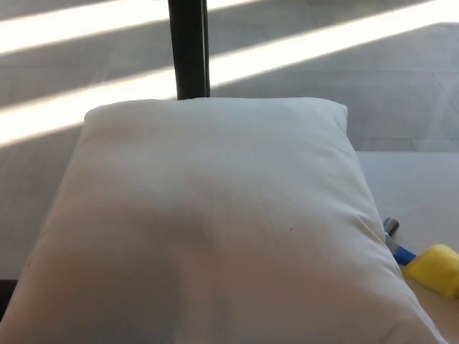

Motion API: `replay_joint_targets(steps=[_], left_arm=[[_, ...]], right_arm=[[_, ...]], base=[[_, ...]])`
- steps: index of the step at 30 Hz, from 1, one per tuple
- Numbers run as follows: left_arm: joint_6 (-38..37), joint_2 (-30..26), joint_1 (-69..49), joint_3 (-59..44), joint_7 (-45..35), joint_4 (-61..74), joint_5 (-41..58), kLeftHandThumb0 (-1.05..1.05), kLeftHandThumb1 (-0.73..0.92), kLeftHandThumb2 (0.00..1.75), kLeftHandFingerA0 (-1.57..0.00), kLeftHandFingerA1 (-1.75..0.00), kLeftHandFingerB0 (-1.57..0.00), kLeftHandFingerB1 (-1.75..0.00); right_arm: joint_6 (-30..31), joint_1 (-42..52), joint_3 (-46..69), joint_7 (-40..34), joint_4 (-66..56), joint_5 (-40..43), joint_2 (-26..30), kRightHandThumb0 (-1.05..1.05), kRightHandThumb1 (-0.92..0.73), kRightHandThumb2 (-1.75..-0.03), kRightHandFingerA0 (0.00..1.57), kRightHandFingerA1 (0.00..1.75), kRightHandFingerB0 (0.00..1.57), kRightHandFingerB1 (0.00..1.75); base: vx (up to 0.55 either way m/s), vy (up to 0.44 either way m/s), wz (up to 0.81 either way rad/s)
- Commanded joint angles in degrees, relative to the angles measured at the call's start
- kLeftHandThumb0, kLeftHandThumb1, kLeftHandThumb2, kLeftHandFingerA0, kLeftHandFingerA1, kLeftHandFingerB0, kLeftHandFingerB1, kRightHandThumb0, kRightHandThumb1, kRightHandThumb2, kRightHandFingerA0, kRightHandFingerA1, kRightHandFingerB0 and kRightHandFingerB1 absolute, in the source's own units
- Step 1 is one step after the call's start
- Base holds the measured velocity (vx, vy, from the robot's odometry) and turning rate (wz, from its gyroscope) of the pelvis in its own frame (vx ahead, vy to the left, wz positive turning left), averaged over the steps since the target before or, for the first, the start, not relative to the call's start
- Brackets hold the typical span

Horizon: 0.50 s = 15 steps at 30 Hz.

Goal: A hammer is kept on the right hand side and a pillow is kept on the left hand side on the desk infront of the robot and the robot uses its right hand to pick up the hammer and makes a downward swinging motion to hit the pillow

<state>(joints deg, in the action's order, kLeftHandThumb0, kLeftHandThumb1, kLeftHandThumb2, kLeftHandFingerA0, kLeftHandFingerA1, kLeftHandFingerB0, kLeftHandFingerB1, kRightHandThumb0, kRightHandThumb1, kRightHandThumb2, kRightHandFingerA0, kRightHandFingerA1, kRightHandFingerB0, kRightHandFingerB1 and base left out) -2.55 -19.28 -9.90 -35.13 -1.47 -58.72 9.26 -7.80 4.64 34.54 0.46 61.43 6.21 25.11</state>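
A large white pillow [208,229] fills most of the head view, lying on the desk and reaching from the left edge almost to the right. To its right, partly hidden behind the pillow's edge, lies the hammer [423,261]: a yellow part, a blue section and a grey metal end show. Neither of my hands appears in the view.
The pale desk top [419,190] shows to the right of the pillow. A dark vertical post [188,46] stands behind the pillow. Beyond lies a grey floor crossed by bright bands of sunlight.
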Motion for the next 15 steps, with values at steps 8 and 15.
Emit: replay_joint_targets(steps=[8,15], left_arm=[[6.8,-0.8,5.8,-12.5,6.4,3.3,12.1,-0.51,0.49,0.87,-0.35,-0.56,-0.27,-0.51],[7.8,1.3,7.0,-7.5,0.5,14.8,11.6,-0.54,0.64,0.58,-0.44,-0.44,-0.38,-0.41]], right_arm=[[6.4,-8.1,15.1,-2.2,-0.8,14.0,8.4,-0.86,-0.57,-0.90,0.00,0.12,0.00,0.06],[1.4,-14.1,12.2,-1.3,-11.9,11.9,9.1,-0.84,-0.58,-0.97,0.04,0.34,0.02,0.29]], base=[[0.00,0.000,0.00],[0.00,0.000,0.00]])
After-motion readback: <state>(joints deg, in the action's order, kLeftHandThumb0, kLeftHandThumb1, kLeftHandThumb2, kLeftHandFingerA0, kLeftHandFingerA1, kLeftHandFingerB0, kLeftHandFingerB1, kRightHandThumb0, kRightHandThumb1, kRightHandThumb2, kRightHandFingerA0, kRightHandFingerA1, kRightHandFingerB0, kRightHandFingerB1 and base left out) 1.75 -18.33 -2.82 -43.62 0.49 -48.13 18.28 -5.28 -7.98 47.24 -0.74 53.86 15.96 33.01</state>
